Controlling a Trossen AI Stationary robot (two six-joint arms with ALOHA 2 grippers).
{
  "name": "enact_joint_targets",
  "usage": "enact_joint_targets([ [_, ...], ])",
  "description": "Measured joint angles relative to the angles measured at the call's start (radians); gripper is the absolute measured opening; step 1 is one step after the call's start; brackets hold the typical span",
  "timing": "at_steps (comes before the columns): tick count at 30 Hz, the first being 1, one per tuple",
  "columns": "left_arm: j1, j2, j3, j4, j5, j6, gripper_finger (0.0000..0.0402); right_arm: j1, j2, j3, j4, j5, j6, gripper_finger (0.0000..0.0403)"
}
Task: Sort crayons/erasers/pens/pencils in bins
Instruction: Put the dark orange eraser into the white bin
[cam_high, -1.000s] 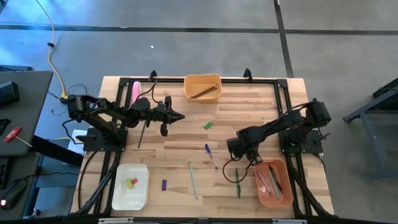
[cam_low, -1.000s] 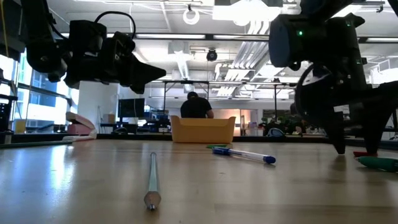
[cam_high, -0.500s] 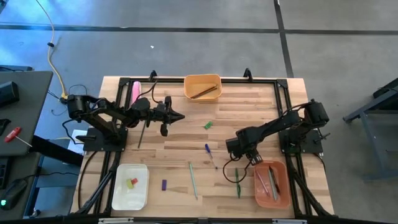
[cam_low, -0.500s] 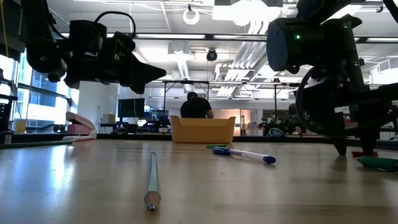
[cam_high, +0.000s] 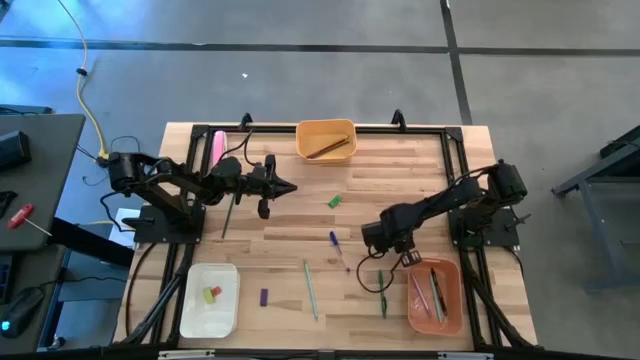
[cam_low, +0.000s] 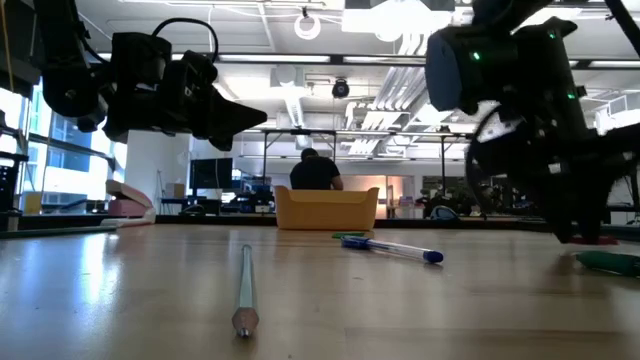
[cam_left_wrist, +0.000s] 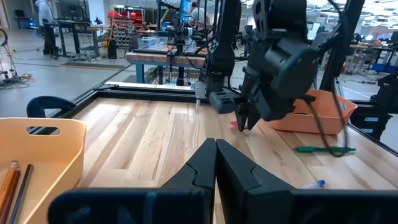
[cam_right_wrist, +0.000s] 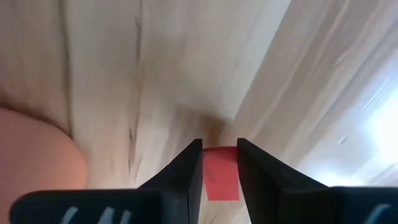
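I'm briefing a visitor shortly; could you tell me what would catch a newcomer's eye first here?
The right gripper pressed down at the table, its fingers either side of a red piece, beside the salmon-orange bin. Pens and pencils lie scattered mid-table, and the left gripper hangs shut near the yellow-orange bin.

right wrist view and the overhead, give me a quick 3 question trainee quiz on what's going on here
1. True or false: the right gripper has a red piece between its fingers.
2. Which bin sits nearest the right gripper? A) white bin B) yellow-orange bin C) salmon-orange bin
3. Fill in: the left gripper hangs over the table with its jaws ____.

Key
1. True; the red piece sits on the wood between the fingers, which stand close on either side of it.
2. C
3. shut, holding nothing.
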Motion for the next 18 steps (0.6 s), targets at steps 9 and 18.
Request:
enact_joint_targets([
  [9, -0.011, 0.000, 0.000, 0.000, 0.000, 0.000, 0.0000, -0.046, -0.002, 0.077, -0.038, 0.011, 0.085, 0.0067],
  [18, -0.026, 0.000, 0.000, -0.008, -0.003, -0.040, 0.0000, -0.123, -0.129, 0.142, 0.082, 0.046, 0.222, 0.0064],
])
